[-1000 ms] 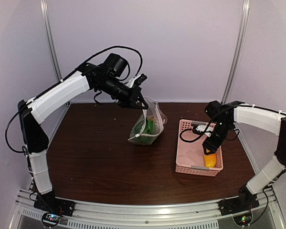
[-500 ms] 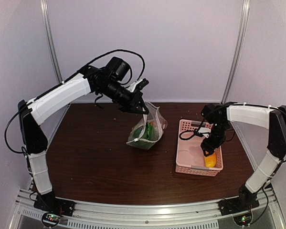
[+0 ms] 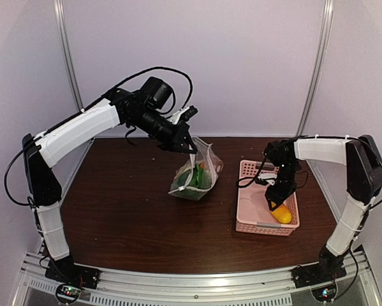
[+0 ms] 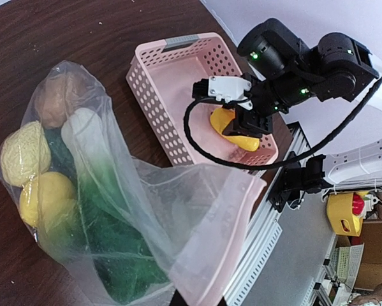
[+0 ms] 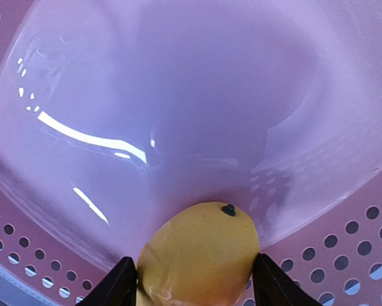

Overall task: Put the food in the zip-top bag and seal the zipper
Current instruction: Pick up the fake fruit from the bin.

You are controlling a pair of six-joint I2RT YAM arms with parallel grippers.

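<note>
The zip-top bag point(image 3: 196, 173) hangs from my left gripper point(image 3: 189, 145), which is shut on its mouth edge and holds it up over the table. In the left wrist view the bag point(image 4: 146, 210) holds yellow lemons point(image 4: 47, 194), a brown bread piece point(image 4: 53, 102) and green vegetables point(image 4: 114, 261). Its mouth is open, and no slider tab shows. My right gripper point(image 3: 275, 203) is down in the pink basket point(image 3: 247, 220). Its fingers point(image 5: 117, 284) press both sides of the orange-yellow piece point(image 5: 200, 255), which rests on the basket floor point(image 5: 178, 115).
The basket stands at the right of the dark table point(image 3: 127, 210), a short way right of the bag. A metal rail point(image 3: 197, 280) runs along the near edge. Pale walls close the back.
My right gripper has shifted left and lower in the basket and closed in around the orange-yellow piece. My left gripper has kept the bag in about the same place.
</note>
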